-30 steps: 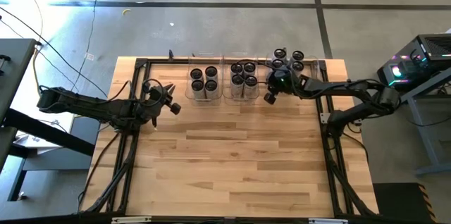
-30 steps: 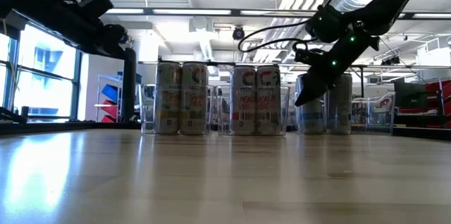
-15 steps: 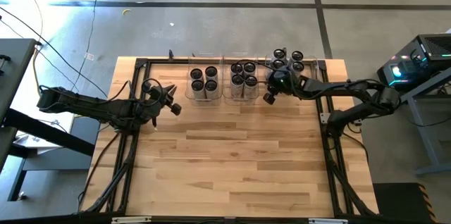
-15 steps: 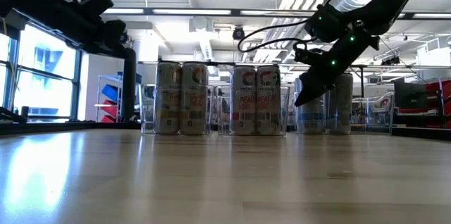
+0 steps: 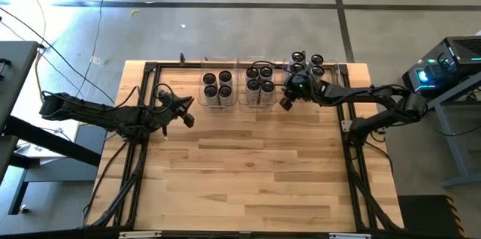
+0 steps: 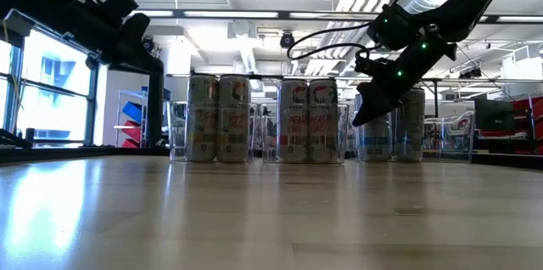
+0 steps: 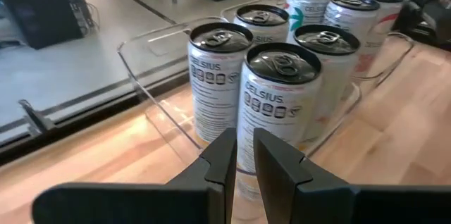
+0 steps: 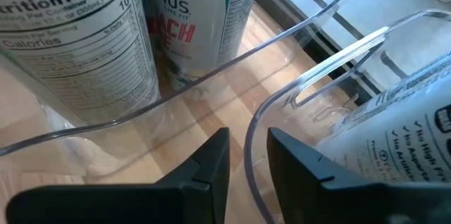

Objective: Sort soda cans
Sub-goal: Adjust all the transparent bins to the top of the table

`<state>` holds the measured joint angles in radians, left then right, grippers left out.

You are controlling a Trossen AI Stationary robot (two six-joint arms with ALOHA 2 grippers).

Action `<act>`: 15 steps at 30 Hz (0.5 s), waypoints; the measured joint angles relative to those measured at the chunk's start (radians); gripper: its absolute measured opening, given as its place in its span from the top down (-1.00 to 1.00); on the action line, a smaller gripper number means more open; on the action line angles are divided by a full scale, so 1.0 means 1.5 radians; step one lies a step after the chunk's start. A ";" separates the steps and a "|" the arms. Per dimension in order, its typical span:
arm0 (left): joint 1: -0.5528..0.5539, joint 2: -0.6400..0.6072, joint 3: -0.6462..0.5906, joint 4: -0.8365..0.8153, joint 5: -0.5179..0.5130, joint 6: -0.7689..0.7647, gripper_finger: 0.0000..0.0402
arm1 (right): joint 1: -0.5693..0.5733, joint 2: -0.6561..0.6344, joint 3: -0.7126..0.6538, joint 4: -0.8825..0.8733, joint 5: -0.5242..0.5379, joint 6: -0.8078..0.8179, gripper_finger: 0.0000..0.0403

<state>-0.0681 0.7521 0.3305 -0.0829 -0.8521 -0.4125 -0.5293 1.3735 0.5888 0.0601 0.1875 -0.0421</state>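
Note:
The soda cans stand upright in three clear bins along the table's far edge: a left group, a middle group and a right group. My left gripper hovers slightly open just left of and nearer than the left bin, pointing at its nearest can. My right gripper hangs between the middle and right bins, its fingers a narrow gap apart. In the low view its tip is at the right bin's left wall, above the table. My right gripper comes down slanting from the right, with one finger on each side of the clear corner wall of the right bin. I cannot tell whether the fingers touch that wall.
The table's black frame rails run along its left and right sides, and cables trail along them. The bare wooden top stretches from the bins to the near edge.
My left gripper has edged a little toward the left bin. The cans and bins stand as before.

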 joint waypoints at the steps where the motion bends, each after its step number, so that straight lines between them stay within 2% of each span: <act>1: 0.000 0.000 0.000 0.001 0.005 -0.002 0.78 | 0.000 0.000 0.000 0.000 0.000 0.000 0.54; 10: 0.000 0.000 0.000 0.004 0.016 -0.001 0.78 | 0.000 0.000 0.000 0.008 -0.004 0.000 0.32; 15: 0.000 0.000 0.000 0.005 0.004 0.004 0.78 | 0.000 0.000 0.000 0.008 -0.007 -0.005 0.30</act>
<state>-0.0681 0.7521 0.3305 -0.0750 -0.8455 -0.4071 -0.5293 1.3737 0.5888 0.0727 0.1772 -0.0496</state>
